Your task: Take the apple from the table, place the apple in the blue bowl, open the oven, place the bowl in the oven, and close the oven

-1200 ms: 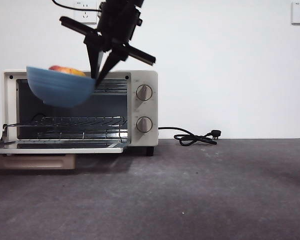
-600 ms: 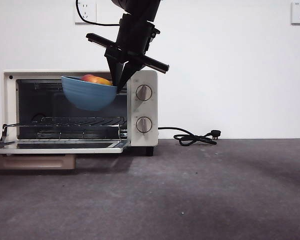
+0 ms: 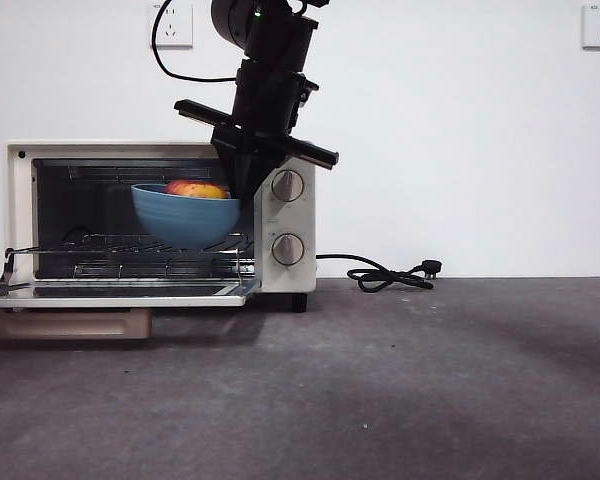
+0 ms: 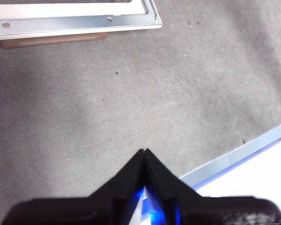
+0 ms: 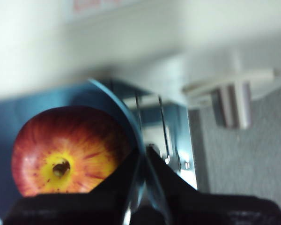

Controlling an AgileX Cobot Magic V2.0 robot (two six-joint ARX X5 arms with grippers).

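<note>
Your front camera sits low, level with the dark grey mottled table [image 3: 380, 380], facing the cream-white boxy oven [image 3: 280, 215] head-on at close range. Your left wrist camera looks down at a slant on table [image 4: 131, 93] and the oven's dropped door. Your right wrist camera hangs tight over the red-yellow apple [image 5: 68, 152], which the front view shares.

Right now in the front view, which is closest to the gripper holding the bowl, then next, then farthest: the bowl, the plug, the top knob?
From the right gripper:
1. Bowl, clamped in it by the rim, just left.
2. Top knob, just to its right on the oven.
3. Plug, far right, down on the table.
</note>
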